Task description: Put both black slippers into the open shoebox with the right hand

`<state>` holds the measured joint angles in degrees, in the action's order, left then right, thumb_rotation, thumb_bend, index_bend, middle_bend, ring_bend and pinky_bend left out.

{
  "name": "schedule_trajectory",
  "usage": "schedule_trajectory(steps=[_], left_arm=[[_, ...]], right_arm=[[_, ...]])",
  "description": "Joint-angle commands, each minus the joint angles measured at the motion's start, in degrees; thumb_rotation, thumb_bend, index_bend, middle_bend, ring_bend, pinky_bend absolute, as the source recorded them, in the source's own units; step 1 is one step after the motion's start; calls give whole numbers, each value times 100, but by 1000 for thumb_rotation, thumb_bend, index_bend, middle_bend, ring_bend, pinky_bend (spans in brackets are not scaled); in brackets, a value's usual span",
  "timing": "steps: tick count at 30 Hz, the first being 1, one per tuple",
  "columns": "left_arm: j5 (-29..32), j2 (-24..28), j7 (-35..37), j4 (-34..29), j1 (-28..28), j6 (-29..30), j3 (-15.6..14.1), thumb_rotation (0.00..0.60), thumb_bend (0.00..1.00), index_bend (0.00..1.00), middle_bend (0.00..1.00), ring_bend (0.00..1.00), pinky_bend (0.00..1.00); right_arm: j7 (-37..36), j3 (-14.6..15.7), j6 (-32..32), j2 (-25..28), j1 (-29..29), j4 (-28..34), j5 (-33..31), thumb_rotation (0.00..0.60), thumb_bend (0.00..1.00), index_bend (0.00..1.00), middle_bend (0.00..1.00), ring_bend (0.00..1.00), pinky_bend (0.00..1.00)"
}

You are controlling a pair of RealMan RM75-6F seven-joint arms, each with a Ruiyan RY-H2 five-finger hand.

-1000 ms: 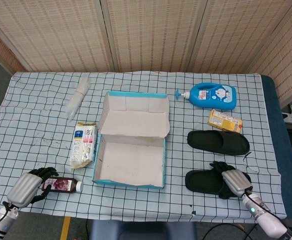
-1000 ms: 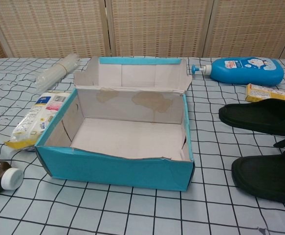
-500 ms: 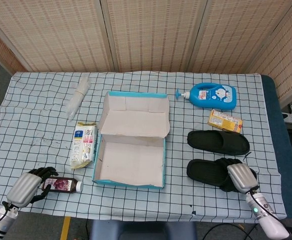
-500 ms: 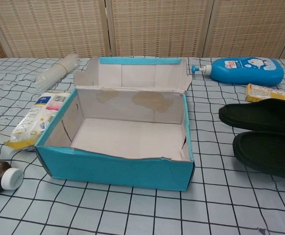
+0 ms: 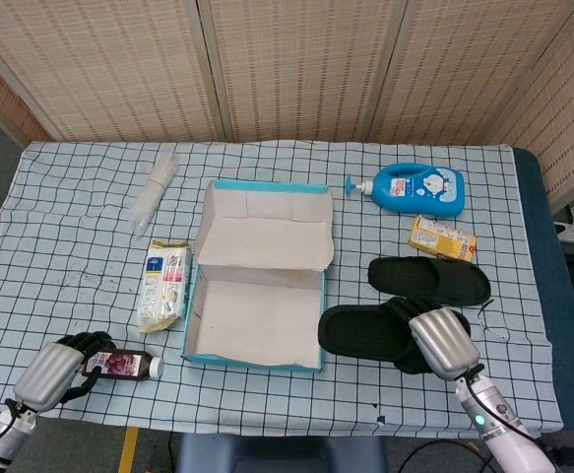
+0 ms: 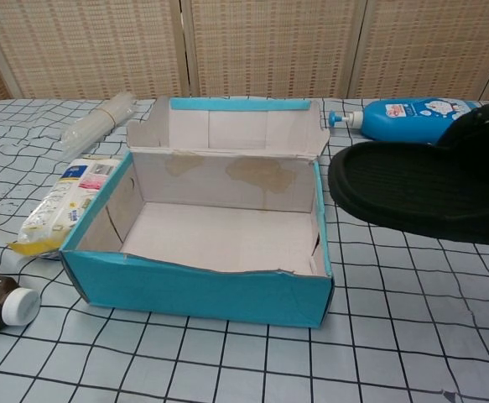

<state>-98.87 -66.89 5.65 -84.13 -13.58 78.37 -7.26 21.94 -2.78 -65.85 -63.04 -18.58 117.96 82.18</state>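
Observation:
My right hand point(image 5: 442, 342) grips one black slipper point(image 5: 365, 330) by its strap and holds it lifted just right of the open shoebox point(image 5: 257, 317). In the chest view that slipper point(image 6: 420, 193) hangs above the table beside the shoebox's point(image 6: 202, 290) right wall, its heel pointing left. The other black slipper point(image 5: 429, 279) lies flat on the cloth behind it. The shoebox is light blue outside, bare cardboard inside, lid folded back, nothing in it. My left hand point(image 5: 58, 367) rests at the front left, fingers curled against a small dark bottle point(image 5: 121, 364).
A blue lotion bottle point(image 5: 411, 187) and a yellow packet point(image 5: 442, 237) lie behind the slippers. A snack pack point(image 5: 163, 286) sits left of the box, a clear plastic sleeve point(image 5: 151, 187) further back. The dark bottle's cap point(image 6: 19, 306) shows at the chest view's lower left.
My right hand has raised the near slipper off the cloth and carried it left toward the shoebox's right side. The left hand and the other slipper stayed put.

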Motion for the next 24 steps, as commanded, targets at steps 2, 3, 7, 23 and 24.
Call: schedule_trajectory(steps=[2,3,7,23,24], left_arm=[[-24,8,3,-18,0,17,-6,600,516,314,247,281,424],[-33,11,4,-10,3,32,-5,600,516,314,247,281,424],[-35,17,-7,8,21,82,8,600,515,314,247,281,423],[-25,87,40,-5,67,193,35,600,516,314,247,281,420],[-23,93,51,-8,73,207,39,600,516,314,247,281,420]], right_arm=[[872,-398,601,-290,-682,683,-1040,600,0,383,527,493,669],[1061,-475,712,-447,-861,723,-1362,600,0,383,527,493,669],[1839,-701,738,-1146,-1474,602,-2366,600,0,384,527,493,670],[3702,-1202,-437,-3840,-3034,-396,-3833,600,0,400,527,493,669],[3671,-1192,-444,-3907,-3069,-489,-3868,600,0,401,527,493,670]])
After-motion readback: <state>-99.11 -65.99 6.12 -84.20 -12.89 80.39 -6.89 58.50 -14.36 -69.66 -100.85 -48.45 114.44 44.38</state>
